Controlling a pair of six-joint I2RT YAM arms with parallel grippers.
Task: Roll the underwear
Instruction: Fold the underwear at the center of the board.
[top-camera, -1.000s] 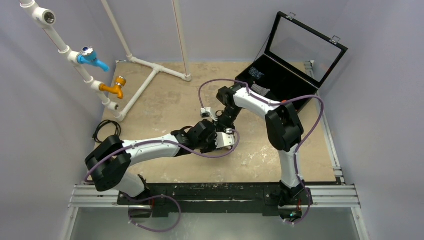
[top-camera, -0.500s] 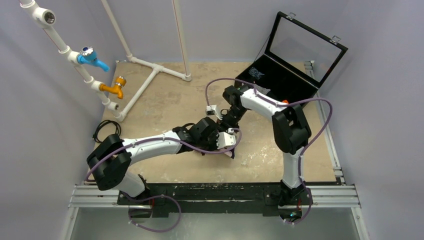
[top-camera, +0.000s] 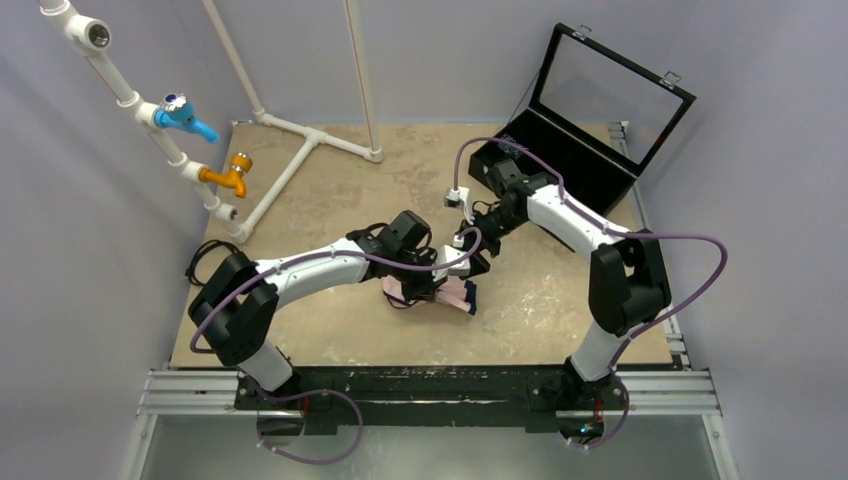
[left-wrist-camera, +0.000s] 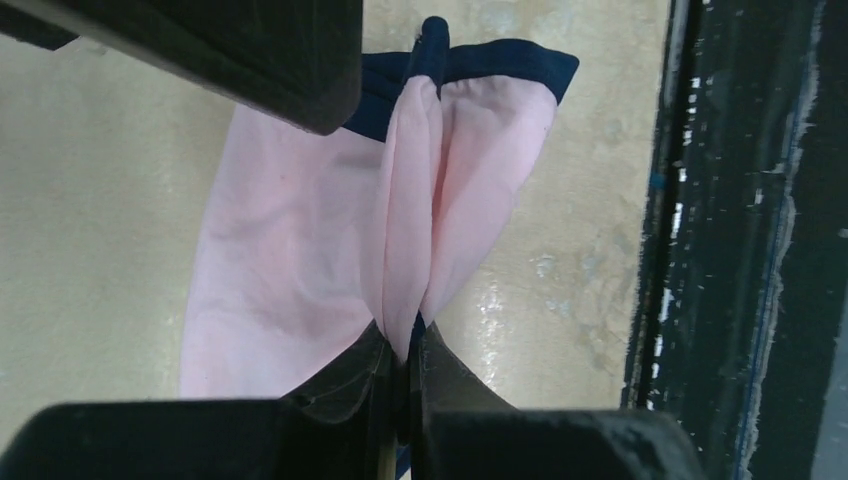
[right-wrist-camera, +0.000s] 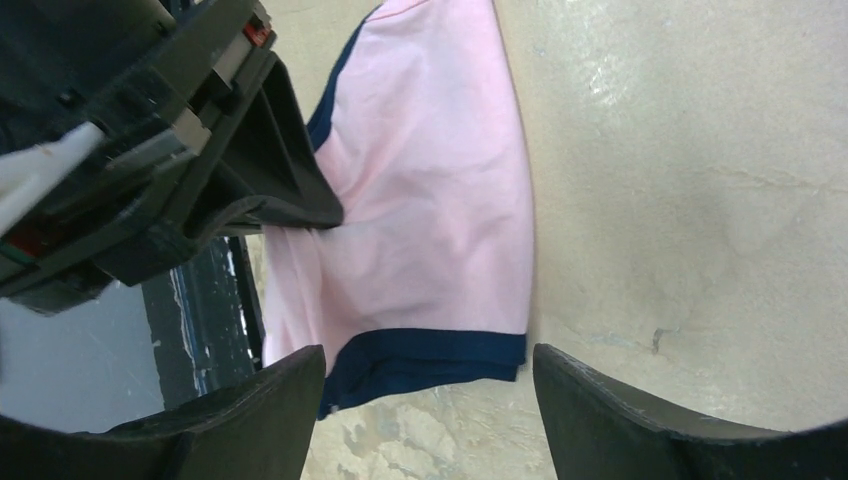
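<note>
A worn tan table (top-camera: 330, 200) was enclosed by pale lavender walls (top-camera: 450, 60) under even light. A white pipe frame (top-camera: 318, 138) with a blue tap (top-camera: 184, 116) and an orange tap (top-camera: 228, 176) was mounted far left; an open black case (top-camera: 575, 160) was set far right.

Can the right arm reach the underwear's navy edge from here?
Likely yes: the open right gripper hangs over the navy edge of the underwear, nothing between; the left gripper pinches a fold off to the side.

Open table (top-camera: 540, 312) right of underwear (left-wrist-camera: 290, 250); left gripper (left-wrist-camera: 404, 342) atop it
</note>
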